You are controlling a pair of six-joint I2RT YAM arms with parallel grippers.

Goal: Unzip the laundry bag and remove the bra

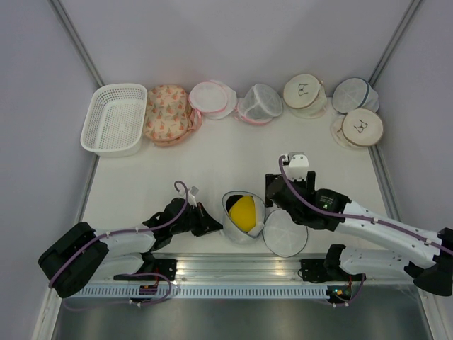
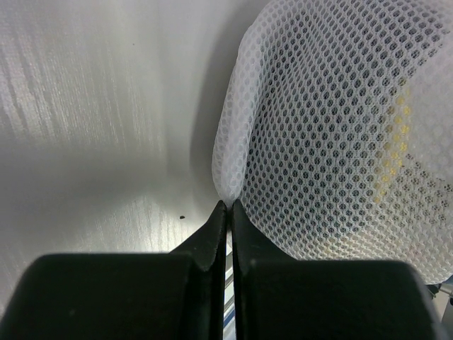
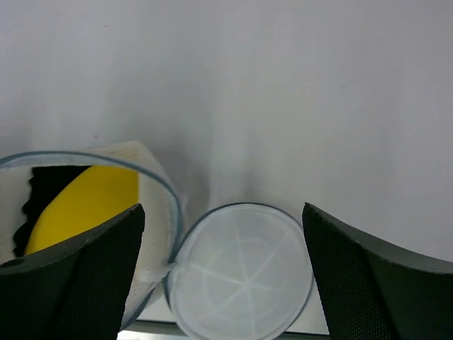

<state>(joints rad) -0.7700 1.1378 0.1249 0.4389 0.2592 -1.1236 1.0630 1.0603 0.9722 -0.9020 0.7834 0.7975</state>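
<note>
The laundry bag (image 1: 235, 228) is a white mesh drum with a grey-blue zip rim, and it lies open at the near middle of the table. Its round lid (image 1: 285, 234) is flipped out flat to the right. A yellow bra (image 1: 243, 211) with black trim sits inside. My left gripper (image 1: 214, 224) is shut on the bag's mesh wall (image 2: 333, 142) at its left side, fingertips pinching a fold (image 2: 230, 205). The yellow shows through the mesh (image 2: 396, 156). My right gripper (image 1: 278, 200) is open and empty above the lid (image 3: 241, 273), beside the open bag (image 3: 159, 205) and bra (image 3: 85, 205).
Along the back stand a white plastic basket (image 1: 115, 119), a floral bag (image 1: 167, 113), two pink-trimmed white bags (image 1: 212, 99) (image 1: 260, 103), two beige round bags (image 1: 304, 91) (image 1: 362, 127) and a small blue-rimmed mesh bag (image 1: 352, 94). The metal rail (image 1: 233, 269) runs along the near edge.
</note>
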